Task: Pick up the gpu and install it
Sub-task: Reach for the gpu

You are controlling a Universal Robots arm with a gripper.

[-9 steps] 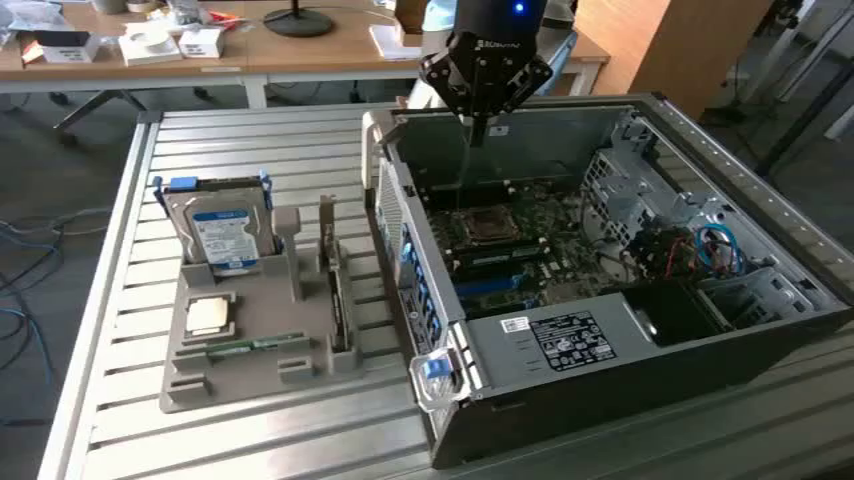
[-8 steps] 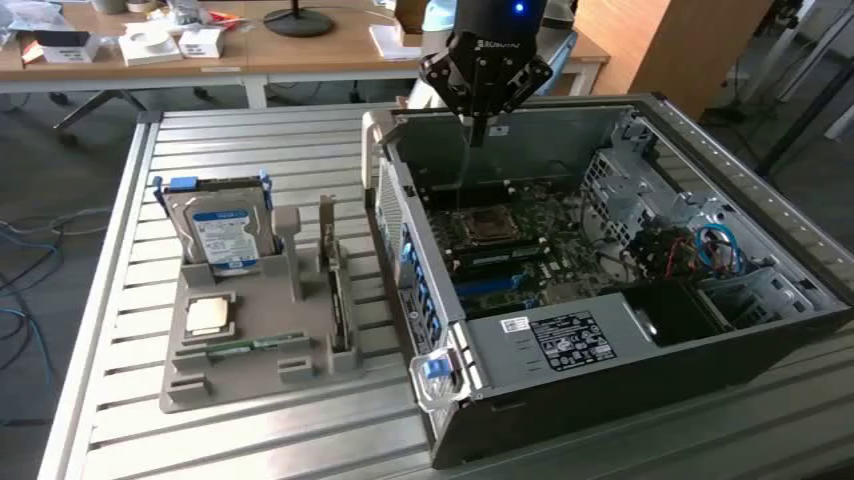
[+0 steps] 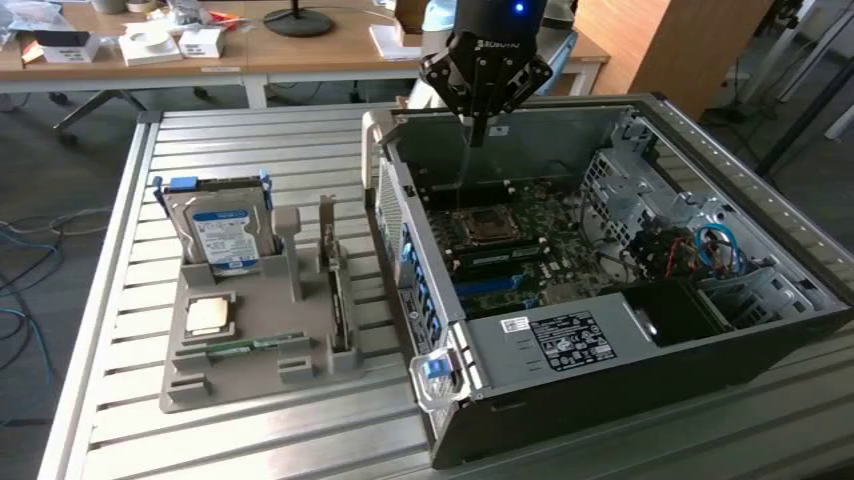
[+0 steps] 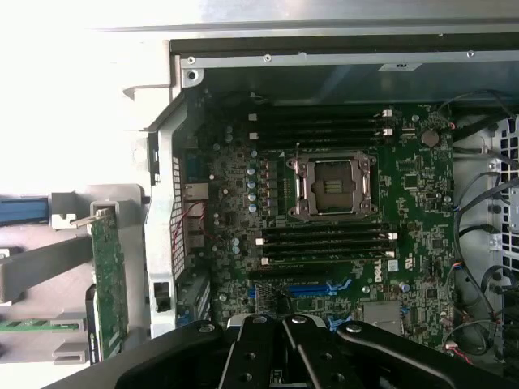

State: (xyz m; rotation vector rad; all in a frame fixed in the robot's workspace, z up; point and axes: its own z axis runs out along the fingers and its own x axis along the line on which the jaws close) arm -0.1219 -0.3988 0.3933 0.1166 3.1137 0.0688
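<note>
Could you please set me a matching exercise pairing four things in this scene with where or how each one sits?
Things:
1. gpu
2. hard drive
3. memory stick
4. end effector

States:
A. shut, above the open case
B. low and on edge in the holder
C. on edge in the holder, nearest the case
D. upright in the holder, blue-white label showing

Pairs: 1-C; 2-D; 3-B; 4-A
</note>
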